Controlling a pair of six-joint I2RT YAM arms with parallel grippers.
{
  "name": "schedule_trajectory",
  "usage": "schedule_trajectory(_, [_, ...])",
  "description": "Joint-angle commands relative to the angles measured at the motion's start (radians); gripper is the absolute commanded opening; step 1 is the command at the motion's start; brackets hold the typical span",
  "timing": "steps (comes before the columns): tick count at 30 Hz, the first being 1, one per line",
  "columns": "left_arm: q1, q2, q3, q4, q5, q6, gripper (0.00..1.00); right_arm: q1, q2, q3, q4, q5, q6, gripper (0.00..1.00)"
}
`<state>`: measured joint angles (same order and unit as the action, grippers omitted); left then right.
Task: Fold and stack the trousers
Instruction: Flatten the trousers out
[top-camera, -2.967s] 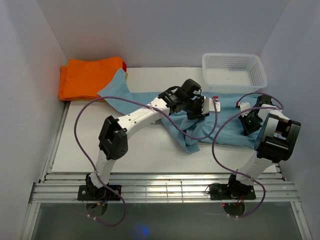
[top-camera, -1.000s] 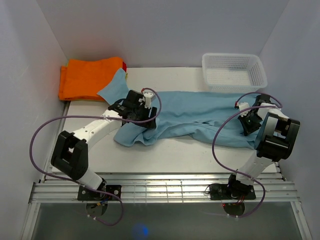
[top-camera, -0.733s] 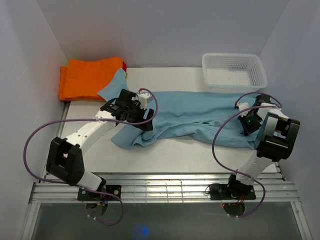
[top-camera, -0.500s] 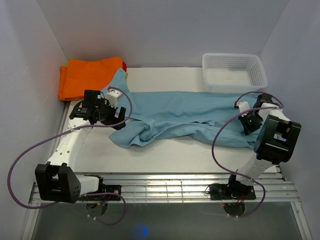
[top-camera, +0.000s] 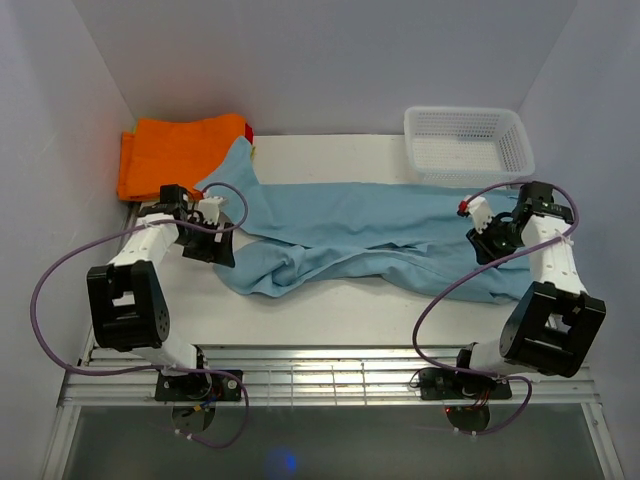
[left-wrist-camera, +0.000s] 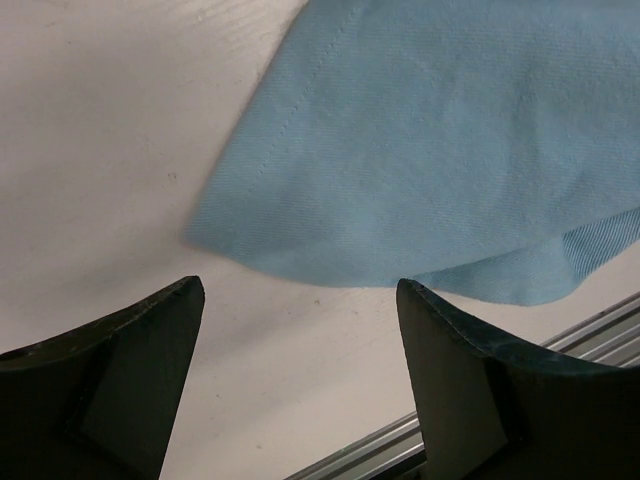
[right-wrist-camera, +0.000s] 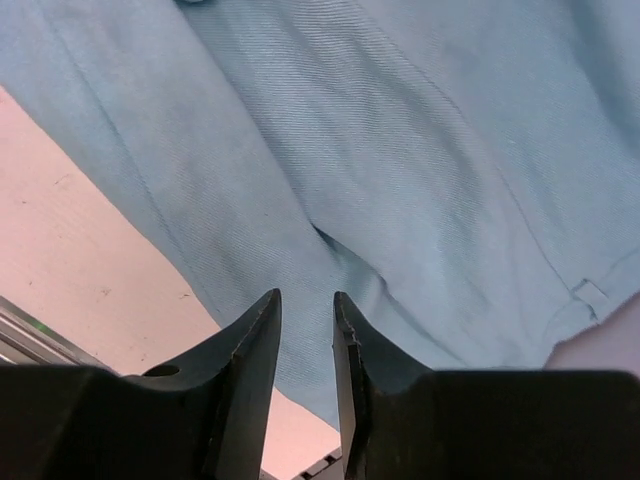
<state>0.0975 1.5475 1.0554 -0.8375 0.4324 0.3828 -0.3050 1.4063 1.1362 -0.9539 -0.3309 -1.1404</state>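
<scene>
Nearest, the left tool hung with fingers spread wide and empty over bare tabletop, just beside the left end of the trousers. The right tool stood narrowly parted above the cloth, pinching nothing. The trousers lay lengthwise across the middle, rumpled along the front edge. Spreading seemed in hand; the fold next needs the tools seizing opposite ends.
</scene>
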Motion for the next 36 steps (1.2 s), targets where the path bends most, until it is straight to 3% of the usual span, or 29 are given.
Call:
schedule_trajectory(1, [0.007,-0.001,0.003,0.090,0.000,-0.097,0.88,0.021,-0.021,-0.088,-0.020,0.021,-0.137,0.34])
schedule_trajectory(6, [0.004,0.098,0.041,0.187,0.028,-0.121,0.85,0.027,-0.052,-0.144,-0.022,-0.013,-0.159,0.34])
schedule_trajectory(12, [0.004,0.187,0.046,0.172,0.081,-0.073,0.83,0.035,-0.096,-0.272,0.049,0.003,-0.203,0.35])
schedule_trajectory(15, [0.002,0.177,0.008,0.163,0.016,-0.065,0.65,0.040,-0.127,-0.331,0.096,0.023,-0.235,0.27])
schedule_trajectory(16, [0.004,0.168,-0.027,0.181,-0.032,-0.071,0.50,0.043,-0.144,-0.343,0.107,0.027,-0.246,0.24])
schedule_trajectory(18, [0.014,0.152,-0.064,0.198,-0.119,-0.088,0.29,0.043,-0.159,-0.369,0.125,0.032,-0.254,0.14])
schedule_trajectory(19, [0.028,0.123,-0.087,0.198,-0.156,-0.090,0.08,0.043,-0.176,-0.372,0.127,0.029,-0.260,0.11])
schedule_trajectory(20, [0.047,0.106,-0.092,0.189,-0.161,-0.088,0.01,0.043,-0.187,-0.374,0.129,0.021,-0.263,0.08])
schedule_trajectory(31, [0.433,-0.155,-0.075,0.044,-0.214,0.100,0.00,0.043,-0.478,-0.486,0.106,-0.036,-0.461,0.08])
schedule_trajectory(32, [0.455,-0.156,-0.077,0.052,-0.224,0.113,0.00,0.043,-0.492,-0.492,0.098,-0.031,-0.473,0.18])
schedule_trajectory(33, [0.500,-0.156,-0.080,0.055,-0.239,0.123,0.00,0.043,-0.504,-0.493,0.092,-0.023,-0.482,0.44])
schedule_trajectory(35, [0.545,-0.136,-0.083,0.057,-0.244,0.152,0.00,0.043,-0.532,-0.492,0.105,0.006,-0.463,0.77])
schedule_trajectory(36, [0.579,-0.129,-0.089,0.055,-0.253,0.162,0.00,0.043,-0.536,-0.480,0.104,0.013,-0.453,0.80])
